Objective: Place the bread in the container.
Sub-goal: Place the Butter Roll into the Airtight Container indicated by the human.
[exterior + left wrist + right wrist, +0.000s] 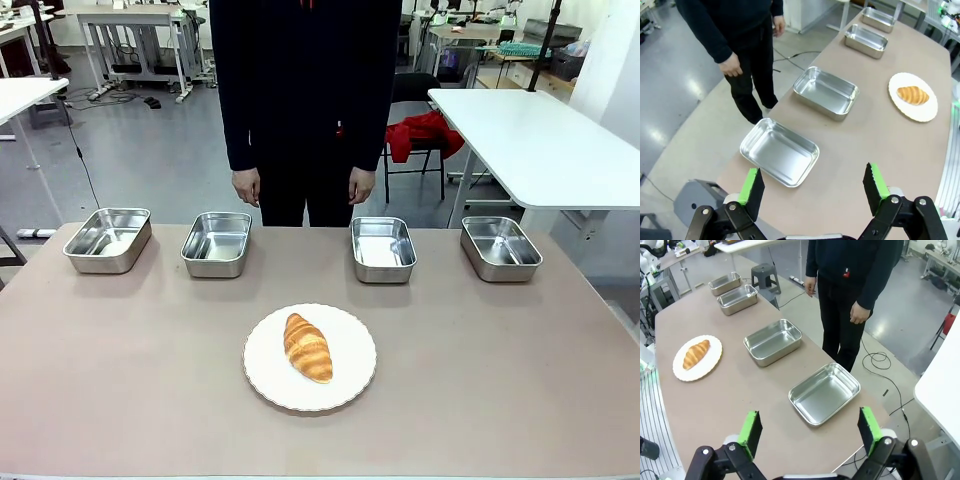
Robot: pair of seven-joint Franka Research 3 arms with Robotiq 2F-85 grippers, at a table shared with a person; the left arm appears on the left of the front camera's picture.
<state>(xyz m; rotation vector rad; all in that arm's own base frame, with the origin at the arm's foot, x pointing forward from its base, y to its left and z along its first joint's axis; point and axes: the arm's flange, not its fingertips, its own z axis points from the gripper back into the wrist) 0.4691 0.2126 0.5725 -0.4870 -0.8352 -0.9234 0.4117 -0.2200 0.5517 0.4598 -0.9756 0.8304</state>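
Note:
The bread (307, 347), a golden-brown croissant, lies on a round white plate (265, 345) in the middle of the table's near half. Four identical empty steel trays stand in a row along the far edge: far left (108, 240), left of centre (216, 243), right of centre (383, 249), far right (500, 247). My left gripper (812, 172) hangs open, high above the table's left end, short of the nearest tray (779, 151); the croissant (912, 94) lies far off. Above the right end my right gripper (808, 413) is open short of a tray (824, 393), far from the croissant (696, 353).
A person in dark clothes stands at the far side of the table, hands (246, 186) down at the sides. The brown tabletop (500, 380) is bare around the plate. White tables and a chair with red cloth (425, 135) stand behind.

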